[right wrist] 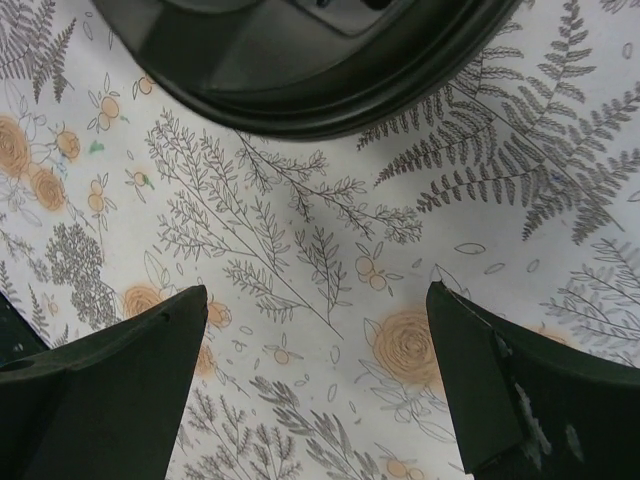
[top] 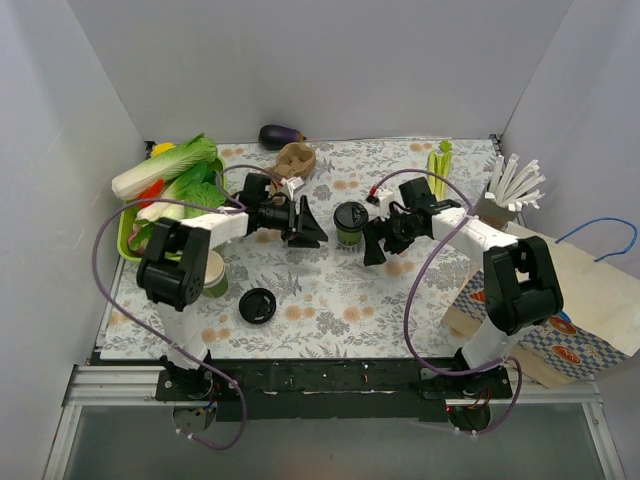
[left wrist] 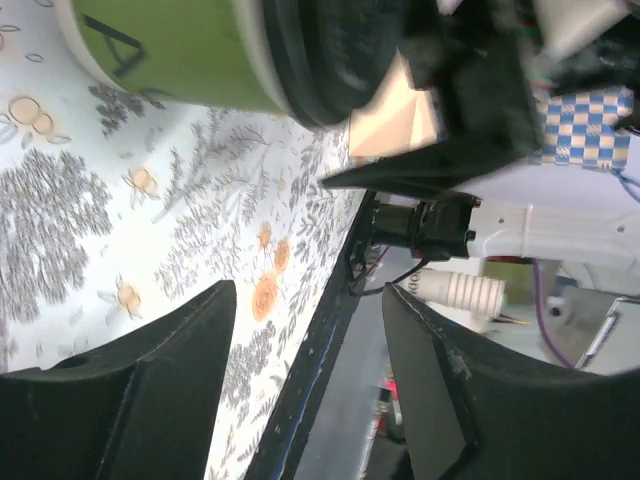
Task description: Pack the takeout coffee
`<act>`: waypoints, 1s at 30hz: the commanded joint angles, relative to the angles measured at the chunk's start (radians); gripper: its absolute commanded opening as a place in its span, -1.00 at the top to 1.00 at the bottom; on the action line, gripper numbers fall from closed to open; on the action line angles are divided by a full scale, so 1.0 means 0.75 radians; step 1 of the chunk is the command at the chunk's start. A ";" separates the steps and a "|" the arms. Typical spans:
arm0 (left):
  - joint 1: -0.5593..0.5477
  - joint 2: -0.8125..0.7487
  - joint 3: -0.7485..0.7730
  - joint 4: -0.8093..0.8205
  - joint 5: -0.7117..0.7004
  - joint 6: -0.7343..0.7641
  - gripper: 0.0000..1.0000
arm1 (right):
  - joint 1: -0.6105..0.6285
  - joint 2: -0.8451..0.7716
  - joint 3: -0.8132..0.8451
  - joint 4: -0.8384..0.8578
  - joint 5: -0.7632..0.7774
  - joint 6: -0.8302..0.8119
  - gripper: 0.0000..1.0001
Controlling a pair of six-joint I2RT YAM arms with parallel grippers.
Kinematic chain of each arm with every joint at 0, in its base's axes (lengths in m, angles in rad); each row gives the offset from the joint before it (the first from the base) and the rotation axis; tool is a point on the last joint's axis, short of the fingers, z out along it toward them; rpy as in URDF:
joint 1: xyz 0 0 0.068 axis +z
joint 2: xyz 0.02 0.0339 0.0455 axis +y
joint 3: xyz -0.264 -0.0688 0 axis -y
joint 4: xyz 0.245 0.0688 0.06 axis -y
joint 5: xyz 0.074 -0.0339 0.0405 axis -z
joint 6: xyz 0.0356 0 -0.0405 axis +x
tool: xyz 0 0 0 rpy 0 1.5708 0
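Takeout coffee (top: 351,222), ahead of left end effector (top: 314,228)

The worktop (top: 330,300) is covered edge to edge by a white cloth (top: 440,300) printed with grey ferns and small orange flowers; it lies flat. Plain pale panels enclose three sides: a back wall (top: 330,60), a left wall (top: 50,200) and a right wall (top: 590,110), all unmarked. A black strip (top: 340,376) and a metal rail (top: 330,400) run along the near edge, with a grey surface (top: 330,445) below. Lighting is even, with soft shadows.
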State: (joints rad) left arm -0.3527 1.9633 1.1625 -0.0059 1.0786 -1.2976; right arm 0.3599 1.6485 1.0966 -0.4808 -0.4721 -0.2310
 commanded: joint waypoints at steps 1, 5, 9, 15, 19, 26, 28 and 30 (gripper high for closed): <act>0.081 -0.351 -0.024 -0.519 -0.125 0.417 -0.23 | 0.062 0.025 -0.061 0.379 0.012 0.236 -0.96; 0.163 -0.484 -0.002 -0.728 -0.203 0.503 -0.28 | 0.097 0.082 -0.086 0.536 0.069 0.373 -0.91; 0.214 -0.560 0.027 -0.786 -0.262 0.536 -0.31 | 0.107 0.164 -0.088 0.677 0.114 0.537 -0.83; 0.239 -0.581 0.072 -0.829 -0.309 0.583 -0.33 | 0.105 0.268 0.014 0.774 0.200 0.590 -0.81; 0.241 -0.536 0.151 -0.853 -0.370 0.642 -0.43 | 0.105 0.340 0.115 0.803 0.239 0.572 -0.81; 0.241 -0.342 0.483 -0.959 -0.593 0.859 -0.54 | 0.066 0.473 0.274 0.811 0.288 0.527 -0.84; 0.241 -0.235 0.628 -0.994 -0.667 0.930 -0.55 | 0.054 0.496 0.307 0.811 0.292 0.511 -0.85; 0.239 -0.129 0.720 -1.039 -0.704 0.969 -0.55 | 0.034 0.520 0.325 0.813 0.288 0.492 -0.86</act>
State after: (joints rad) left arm -0.1776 1.7664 1.5791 -0.7086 0.6636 -0.6918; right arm 0.4156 2.0144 1.2858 0.0860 -0.2810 0.1734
